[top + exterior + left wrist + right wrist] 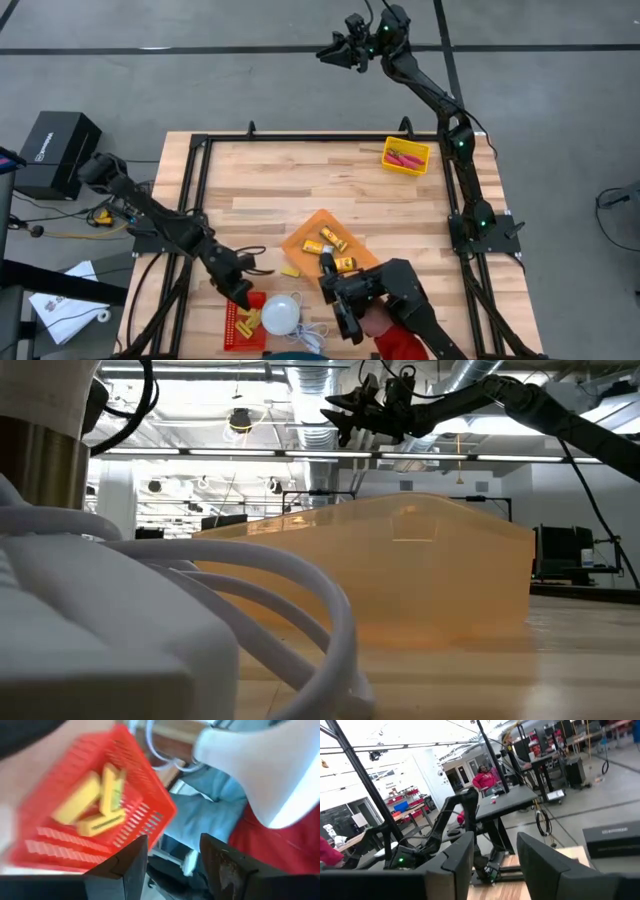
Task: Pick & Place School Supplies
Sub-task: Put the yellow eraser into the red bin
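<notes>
Four yellow blocks [95, 802] lie in the red mesh bin [235, 330] at the table's near edge. My left gripper [243, 293] hovers just above that bin's far end, open, with nothing between its fingers [172, 865]. One more yellow block [290, 271] lies on the table next to the orange tray [305, 232], which holds orange-yellow packets [334, 240]. Red-handled scissors [405, 158] lie in the yellow bin [389, 163] at the far right. My right gripper [335, 52] is raised beyond the table's far edge, open and empty [495, 855].
A white dome [283, 313] with its cord [318, 335] sits right beside the red bin. A person's red sleeve [400, 342] and a dark device [365, 295] reach in over the near edge by the orange tray. Bare wood lies across the table's middle.
</notes>
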